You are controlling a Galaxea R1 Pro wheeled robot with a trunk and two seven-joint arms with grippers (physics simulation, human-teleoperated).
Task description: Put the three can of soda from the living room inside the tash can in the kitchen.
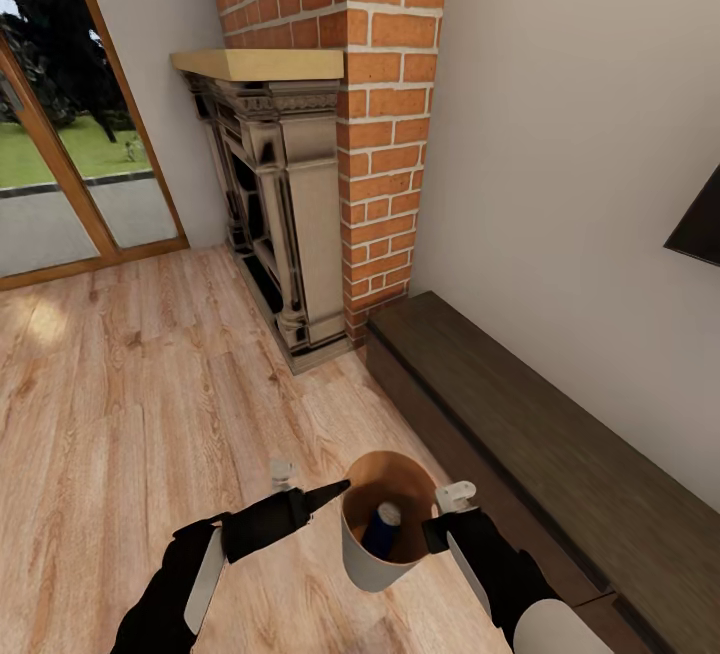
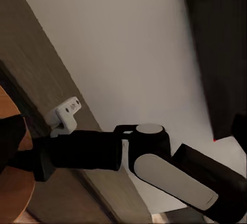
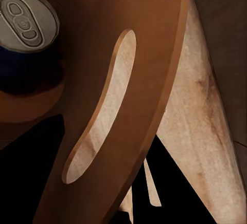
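My right jaws (image 1: 447, 512) are clamped on the rim of the tash can (image 1: 375, 564), one finger inside the brown wall and one outside, holding it up over the floor in front of me. My left jaws (image 1: 322, 494) stand wide open, pointing at the bin's near rim and carrying nothing. Down in the bin stands a blue can of soda (image 1: 382, 526), its silvery top showing plainly in the right wrist view (image 3: 23, 21); whether any other can lies beneath it I cannot tell. I judge this the collecting or carrying stage: the bin serves as my basket, and the next move calls for keeping it level while my base turns away toward the kitchen. Around me is the living room: pale wood floor (image 1: 130, 374), a brick fireplace (image 1: 300, 184), glass garden doors (image 1: 60, 164), and a dark low bench (image 1: 560, 444) along the wall.
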